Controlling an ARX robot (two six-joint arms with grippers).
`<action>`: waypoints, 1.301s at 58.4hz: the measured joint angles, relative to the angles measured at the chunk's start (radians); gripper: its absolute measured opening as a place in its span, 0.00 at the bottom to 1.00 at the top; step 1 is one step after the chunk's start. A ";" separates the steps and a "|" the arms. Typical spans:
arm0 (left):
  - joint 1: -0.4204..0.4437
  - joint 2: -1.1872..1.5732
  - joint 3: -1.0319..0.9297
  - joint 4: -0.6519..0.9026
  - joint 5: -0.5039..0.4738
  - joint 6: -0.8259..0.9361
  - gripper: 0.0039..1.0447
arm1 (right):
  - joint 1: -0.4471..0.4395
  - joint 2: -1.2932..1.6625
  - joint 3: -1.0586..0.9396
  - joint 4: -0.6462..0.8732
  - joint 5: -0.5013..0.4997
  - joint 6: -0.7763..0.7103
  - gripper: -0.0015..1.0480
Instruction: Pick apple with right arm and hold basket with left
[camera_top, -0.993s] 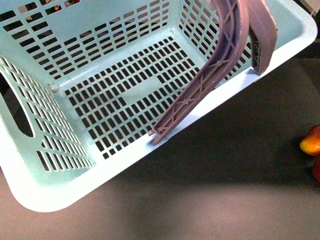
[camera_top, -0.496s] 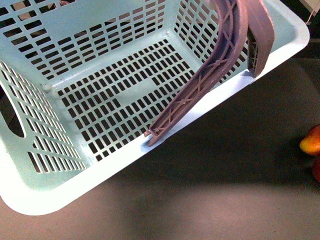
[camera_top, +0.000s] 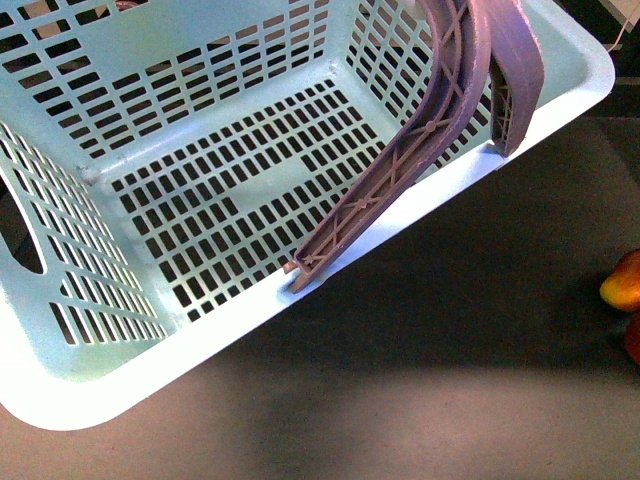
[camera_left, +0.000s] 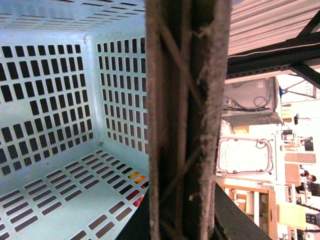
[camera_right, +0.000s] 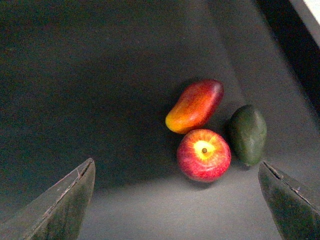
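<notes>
Compared with a second ago, the basket (camera_top: 200, 352) has slid a touch to the left in the front view, so its far right corner sits a bit further in from the frame edge. On to the right gripper (camera_right: 176, 200): its two fingers (camera_right: 62, 205) are spread wide with nothing between them, hanging above the dark table (camera_right: 100, 100). Out past them is the apple (camera_right: 204, 155), stem end facing the camera, resting on the table. It touches an orange-red fruit (camera_right: 195, 106) behind it and sits just beside a dark green fruit (camera_right: 248, 134). For the left gripper, honestly can't tell if it's clamped or not. The left wrist camera is jammed right up against one ribbed mauve handle (camera_left: 185, 125), which fills the middle of that shot, with the slotted turquoise walls and floor behind it. From the front, both handles (camera_top: 430, 130) curve up over the near right side of the basket. The orange-red fruit just peeks in at the right edge, well clear of the basket.
</notes>
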 joint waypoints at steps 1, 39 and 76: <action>0.000 0.000 0.000 0.000 0.000 0.000 0.06 | -0.010 0.061 0.018 0.024 0.000 -0.008 0.91; 0.002 0.000 0.000 0.000 0.000 0.000 0.06 | -0.042 0.631 0.366 -0.032 0.039 -0.110 0.91; 0.002 0.000 0.000 0.000 -0.001 0.001 0.06 | -0.040 0.789 0.524 -0.065 0.079 -0.067 0.91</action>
